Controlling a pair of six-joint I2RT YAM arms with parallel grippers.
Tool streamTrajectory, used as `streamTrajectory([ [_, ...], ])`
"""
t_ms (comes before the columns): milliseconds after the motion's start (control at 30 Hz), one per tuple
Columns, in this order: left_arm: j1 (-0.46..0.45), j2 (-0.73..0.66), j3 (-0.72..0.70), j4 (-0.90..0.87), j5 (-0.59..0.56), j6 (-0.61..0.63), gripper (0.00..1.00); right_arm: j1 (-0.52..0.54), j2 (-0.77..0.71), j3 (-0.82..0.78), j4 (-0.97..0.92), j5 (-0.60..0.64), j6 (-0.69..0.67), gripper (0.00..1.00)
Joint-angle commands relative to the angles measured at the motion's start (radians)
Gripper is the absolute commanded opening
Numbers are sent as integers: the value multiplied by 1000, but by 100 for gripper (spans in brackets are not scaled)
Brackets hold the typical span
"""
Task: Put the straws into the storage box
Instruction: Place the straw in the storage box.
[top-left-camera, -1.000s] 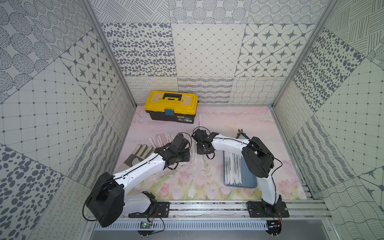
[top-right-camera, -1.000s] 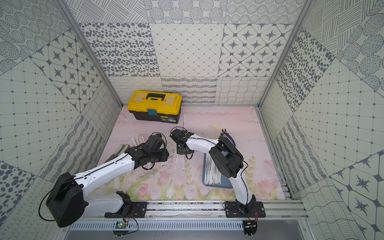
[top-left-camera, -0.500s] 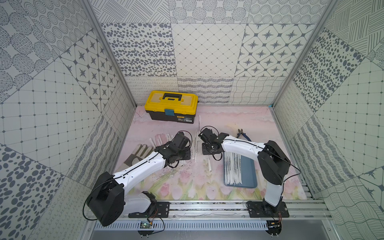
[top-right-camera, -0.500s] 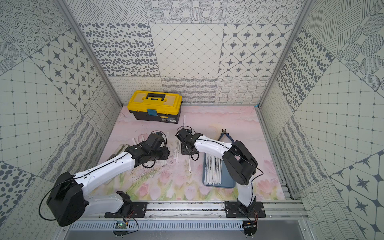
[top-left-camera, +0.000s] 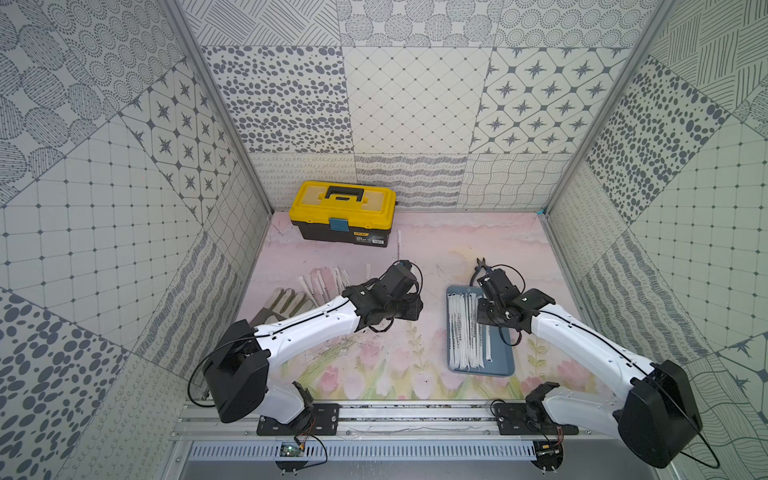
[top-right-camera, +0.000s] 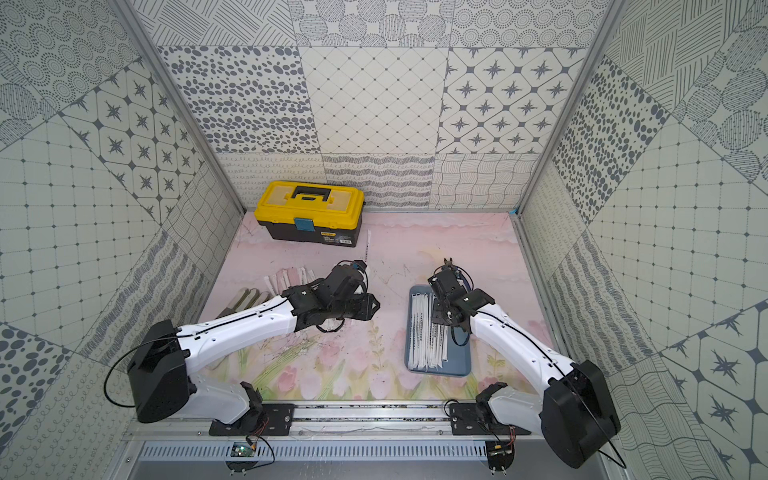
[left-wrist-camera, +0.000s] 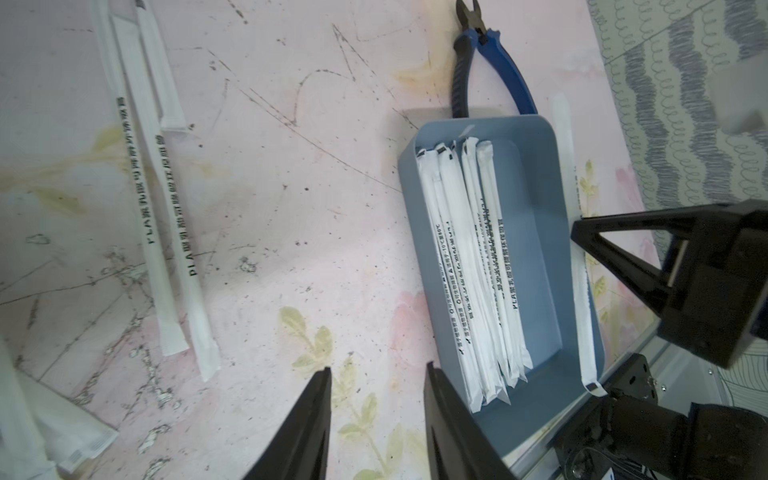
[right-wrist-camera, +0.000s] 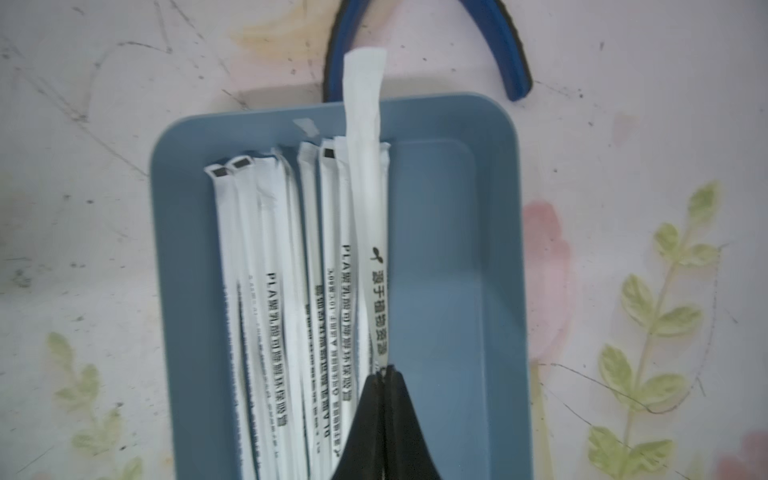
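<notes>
The pink table carries a yellow toolbox at the back and the blue box on the right, with pliers just behind it. A row of straws lies lengthwise in the box's left half; loose straws lie beside a glove. The right tool pinches a straw over the box, its far end past the rim. The left tool hangs spread and empty above the table.
</notes>
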Motion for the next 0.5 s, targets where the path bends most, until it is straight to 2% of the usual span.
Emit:
streamTrajectory([
  [0,-36,53,42,62,57,-21,41,-23,18,-32,25,13,-61,2],
  [233,-36,45,63,20,41,10,41,-35,163,-26,96,-14,-77,1],
  [467,-36,41,57,14,36,12,41,-32,233,-32,145,-25,-58,2],
])
